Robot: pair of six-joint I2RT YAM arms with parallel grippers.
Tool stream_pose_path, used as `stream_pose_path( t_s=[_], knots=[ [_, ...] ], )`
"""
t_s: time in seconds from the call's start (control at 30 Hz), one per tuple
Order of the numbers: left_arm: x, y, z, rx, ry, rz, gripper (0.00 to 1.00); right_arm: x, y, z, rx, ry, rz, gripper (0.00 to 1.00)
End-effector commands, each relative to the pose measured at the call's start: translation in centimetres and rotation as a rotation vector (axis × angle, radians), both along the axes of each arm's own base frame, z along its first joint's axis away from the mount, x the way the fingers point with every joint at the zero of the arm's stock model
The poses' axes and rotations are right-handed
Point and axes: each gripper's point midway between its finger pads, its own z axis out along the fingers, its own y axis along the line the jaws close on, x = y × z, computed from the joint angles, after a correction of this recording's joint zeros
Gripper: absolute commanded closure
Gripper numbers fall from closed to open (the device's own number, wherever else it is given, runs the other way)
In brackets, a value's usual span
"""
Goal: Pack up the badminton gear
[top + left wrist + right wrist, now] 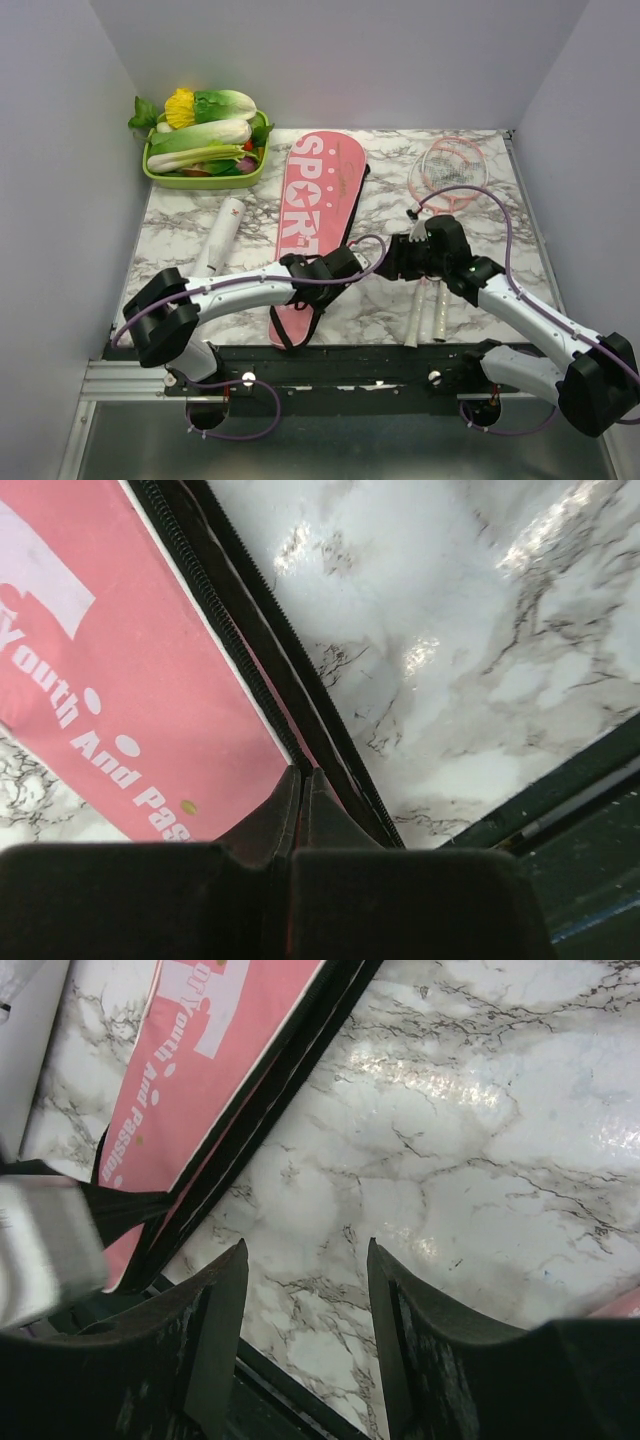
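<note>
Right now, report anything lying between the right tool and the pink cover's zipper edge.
Nothing visible does. The right tool hangs open over the marble table, and only tabletop separates it from the pink cover and its black zipper edge. The left tool is shut on that edge nearby.
</note>
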Motion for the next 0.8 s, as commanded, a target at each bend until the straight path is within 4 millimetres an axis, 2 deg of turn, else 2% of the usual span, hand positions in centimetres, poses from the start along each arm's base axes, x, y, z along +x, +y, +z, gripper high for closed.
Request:
stream_pose_path(
  t_s=[0.0, 0.17, 0.27, 0.43, 0.47, 0.57, 0.63, 0.73, 0.77],
  knots=[
    [0.1, -1.8, 3.9, -0.154, -0.049, -0.019, 1.00, -0.5, -0.2, -0.8, -0.004, 0.019, -0.011, 0.41],
    [0.5, -1.9, 6.6, -0.246, -0.109, 0.006, 1.00, 0.5, -1.4, -1.0, -0.030, 0.007, -0.117, 0.38],
    [0.6, -1.8, 7.9, -0.292, -0.141, 0.025, 1.00, 1.7, -3.2, -1.5, -0.104, -0.008, -0.220, 0.35],
    [1.1, -1.3, 9.7, -0.384, -0.202, 0.091, 1.00, 4.3, -6.6, -1.8, -0.220, -0.011, -0.415, 0.37],
    [1.1, -1.1, 10.6, -0.413, -0.220, 0.104, 1.00, 4.7, -7.3, -1.9, -0.238, -0.011, -0.450, 0.42],
    [1.3, -0.8, 12.0, -0.493, -0.259, 0.142, 1.00, 5.8, -10.4, -2.6, -0.306, 0.020, -0.581, 0.48],
    [1.5, -0.5, 12.4, -0.517, -0.282, 0.165, 1.00, 6.7, -12.2, -2.4, -0.308, 0.042, -0.650, 0.50],
    [1.7, -0.3, 13.3, -0.566, -0.303, 0.192, 1.00, 7.7, -14.0, -2.5, -0.307, 0.065, -0.701, 0.50],
    [1.7, -0.1, 13.8, -0.587, -0.315, 0.207, 1.00, 8.4, -14.3, -1.9, -0.300, 0.056, -0.714, 0.48]
  ],
)
